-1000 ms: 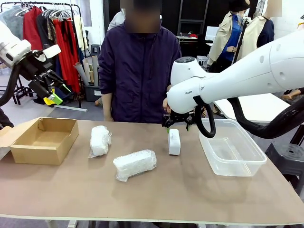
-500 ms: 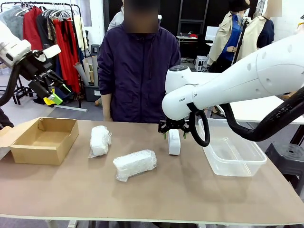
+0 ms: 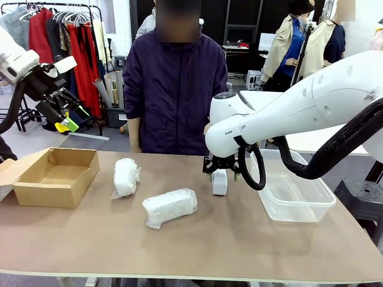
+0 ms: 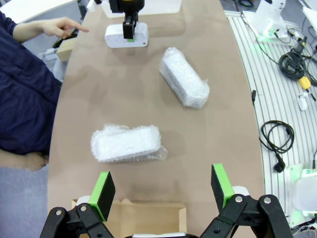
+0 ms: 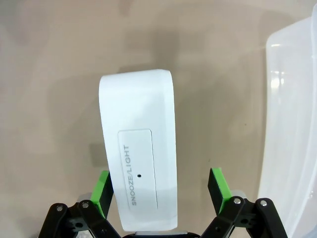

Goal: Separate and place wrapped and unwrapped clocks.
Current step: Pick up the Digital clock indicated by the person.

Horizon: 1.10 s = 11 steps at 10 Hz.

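My right gripper (image 5: 160, 188) straddles the bare clock (image 5: 136, 124), jaws wide, nothing gripped; 2 wrapped clocks (image 3: 169, 206) lie unsorted left of centre.

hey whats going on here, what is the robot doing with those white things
The right tool is open and straddles the bare white clock, which stands on the table beside the clear tub; it has not gripped it yet. The far wrapped clock and the near wrapped clock lie untouched on the table. The left tool hangs open, raised near the cardboard box. A person stands at the far side.
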Available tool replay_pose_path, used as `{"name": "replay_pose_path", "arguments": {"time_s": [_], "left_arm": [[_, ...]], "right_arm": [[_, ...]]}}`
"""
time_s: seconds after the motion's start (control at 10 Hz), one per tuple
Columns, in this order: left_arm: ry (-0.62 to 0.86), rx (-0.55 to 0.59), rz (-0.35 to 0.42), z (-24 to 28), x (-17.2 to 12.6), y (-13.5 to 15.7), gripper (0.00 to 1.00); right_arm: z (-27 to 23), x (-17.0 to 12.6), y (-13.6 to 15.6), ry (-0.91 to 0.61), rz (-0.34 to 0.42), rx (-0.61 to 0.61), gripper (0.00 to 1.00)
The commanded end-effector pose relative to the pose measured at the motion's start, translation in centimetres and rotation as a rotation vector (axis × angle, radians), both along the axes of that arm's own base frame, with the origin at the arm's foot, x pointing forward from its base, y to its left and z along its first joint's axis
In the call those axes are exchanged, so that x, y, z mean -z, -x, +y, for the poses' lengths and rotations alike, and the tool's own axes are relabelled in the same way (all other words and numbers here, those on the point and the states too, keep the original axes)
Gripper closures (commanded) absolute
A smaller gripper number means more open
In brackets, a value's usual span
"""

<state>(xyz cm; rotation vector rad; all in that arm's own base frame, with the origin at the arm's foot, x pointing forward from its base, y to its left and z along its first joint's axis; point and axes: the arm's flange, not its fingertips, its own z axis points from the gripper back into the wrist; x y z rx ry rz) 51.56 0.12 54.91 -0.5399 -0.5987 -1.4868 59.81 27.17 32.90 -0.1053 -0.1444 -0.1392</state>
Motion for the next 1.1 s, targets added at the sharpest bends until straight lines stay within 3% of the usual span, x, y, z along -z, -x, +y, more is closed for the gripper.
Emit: {"name": "replay_pose_path", "arguments": {"time_s": [0.0,0.1,0.3,0.8,1.0], "left_arm": [[0.001,0.003,-0.003,0.1,-0.2,0.2,0.0],[0.001,0.003,-0.003,0.1,-0.2,0.2,0.0],[0.001,0.003,-0.003,0.1,-0.2,0.2,0.0],[0.001,0.003,-0.003,0.1,-0.2,0.2,0.0],[0.001,0.003,-0.003,0.1,-0.2,0.2,0.0]], "right_arm": [[0.0,-0.2,-0.6,-0.081,-0.051,-0.015,0.0],[0.0,0.0,0.0,0.0,0.0,0.0,0.0],[0.2,-0.1,-0.3,-0.026,-0.019,0.001,0.0],[-0.9,-0.4,0.1,-0.056,-0.021,0.015,0.98],[-1.0,-0.6,0.2,-0.03,-0.016,0.03,1.0]]}}
